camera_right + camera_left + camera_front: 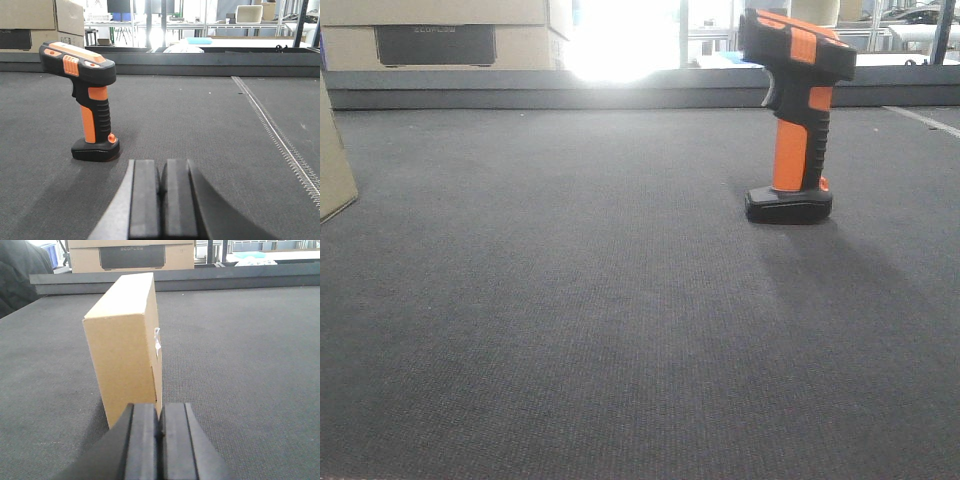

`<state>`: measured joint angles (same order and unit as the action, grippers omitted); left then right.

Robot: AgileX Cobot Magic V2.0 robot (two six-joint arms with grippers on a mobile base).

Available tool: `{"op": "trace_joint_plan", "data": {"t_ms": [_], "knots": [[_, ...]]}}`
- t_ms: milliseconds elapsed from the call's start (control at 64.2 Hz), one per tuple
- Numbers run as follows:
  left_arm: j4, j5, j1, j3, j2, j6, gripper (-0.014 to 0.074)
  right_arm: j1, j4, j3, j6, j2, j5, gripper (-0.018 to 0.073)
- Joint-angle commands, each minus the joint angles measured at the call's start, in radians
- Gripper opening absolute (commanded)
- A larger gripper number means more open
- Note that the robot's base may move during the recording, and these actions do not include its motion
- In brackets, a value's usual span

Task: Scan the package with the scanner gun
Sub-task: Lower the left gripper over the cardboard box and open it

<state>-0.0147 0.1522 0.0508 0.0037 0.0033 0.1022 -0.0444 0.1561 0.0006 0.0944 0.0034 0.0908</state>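
On the desk (570,330), the scanner gun (93,102) stands upright ahead of the right hand (160,175), the package (127,340) just before the left hand (160,415); both hands are pressed closed, empty. The right hand is best opened wide and the handle (96,117) gripped squarely.

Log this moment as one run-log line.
scanner gun: upright, untouched | package: standing, untouched | left gripper: shut, empty | right gripper: shut, empty

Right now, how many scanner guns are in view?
1. The scanner gun stands upright on its foot on the dark mat, ahead and left of the shut right gripper. The package could hide something behind it.
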Motion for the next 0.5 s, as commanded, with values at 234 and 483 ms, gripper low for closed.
{"op": "trace_joint_plan", "data": {"t_ms": [234,483], "knots": [[-0.003,-0.036,-0.005,-0.004,-0.003,-0.006,-0.0111,-0.004,-0.004,-0.001,0.003,-0.003,-0.029,-0.0168],[-0.010,-0.074,-0.005,-0.004,-0.003,-0.006,-0.0111,-0.004,-0.004,-0.001,0.003,-0.003,-0.072,-0.0168]]}}
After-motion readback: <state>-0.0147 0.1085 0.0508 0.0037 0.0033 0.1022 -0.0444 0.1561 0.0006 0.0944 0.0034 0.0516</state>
